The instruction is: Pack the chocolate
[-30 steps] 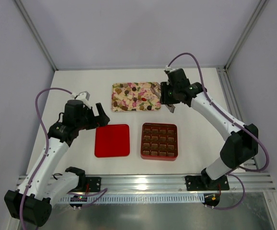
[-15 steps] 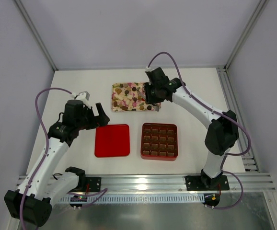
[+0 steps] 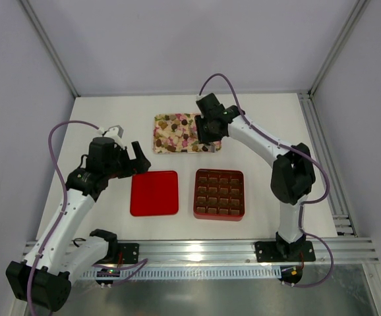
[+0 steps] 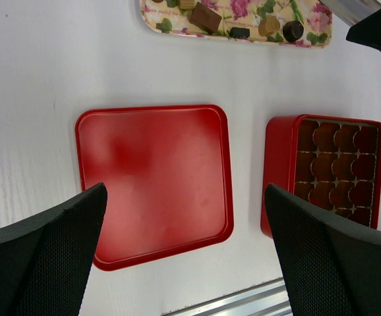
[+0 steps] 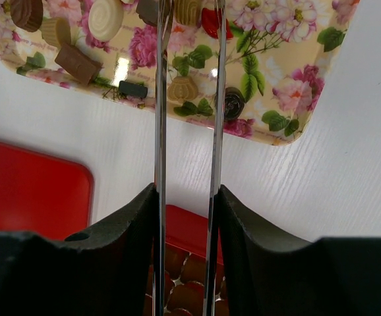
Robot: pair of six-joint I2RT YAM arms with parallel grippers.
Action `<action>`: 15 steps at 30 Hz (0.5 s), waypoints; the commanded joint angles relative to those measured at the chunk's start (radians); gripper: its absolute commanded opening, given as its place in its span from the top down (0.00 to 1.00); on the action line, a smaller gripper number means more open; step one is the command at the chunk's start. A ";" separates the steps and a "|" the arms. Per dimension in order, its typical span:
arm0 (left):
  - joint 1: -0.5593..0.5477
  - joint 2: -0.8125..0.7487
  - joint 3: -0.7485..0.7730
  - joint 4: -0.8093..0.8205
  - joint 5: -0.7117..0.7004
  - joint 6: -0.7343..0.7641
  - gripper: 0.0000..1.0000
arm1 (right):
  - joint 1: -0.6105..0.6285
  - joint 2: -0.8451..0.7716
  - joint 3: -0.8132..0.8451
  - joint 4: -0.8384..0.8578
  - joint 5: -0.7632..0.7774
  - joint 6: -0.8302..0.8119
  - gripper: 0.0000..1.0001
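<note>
Top external coverage places the chocolate point(image 3: 176, 136) loose on a floral tray point(image 3: 156, 149) at the far middle of the surface point(image 3: 111, 118). Nearer, a red lid point(image 3: 154, 193) is laid flat on the left and a red box point(image 3: 196, 195) with a brown gridded insert on the right, close together but not touching. No piece can be made out in the cells, so packing is judged barely begun, if at all.

The right pincer point(image 3: 202, 137) is lowered over the tray's right half. In its wrist view the thin fingers point(image 5: 157, 99) are held narrowly apart. A tan piece point(image 5: 188, 9) is seen between the tips at the picture's upper edge, but whether it is actually clamped cannot be told. The left pincer point(image 4: 185, 191) is spread fully, nothing is held in it, and it hangs by the lid's far left corner.

Several faults are possible from here. A red piece point(image 5: 210, 23) lies just beside the tan one, so both could be caught or the neighbour nudged aside. With fingers this slim, a rounded piece could be squeezed out sideways or dropped on the bare surface between tray and box. If the tips are pressed too low, the light tray could be scraped and shifted. At the box, a small misalignment would leave the piece perched on a cell wall.
</note>
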 commanded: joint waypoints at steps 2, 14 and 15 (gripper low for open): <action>0.004 -0.008 0.027 0.014 0.001 0.011 0.00 | 0.005 0.005 0.055 0.000 0.014 0.011 0.58; 0.004 -0.008 0.027 0.014 0.003 0.011 0.00 | 0.015 0.058 0.076 -0.011 0.018 0.003 0.62; 0.004 -0.010 0.026 0.014 0.003 0.011 0.00 | 0.015 0.061 0.078 -0.013 0.019 0.000 0.62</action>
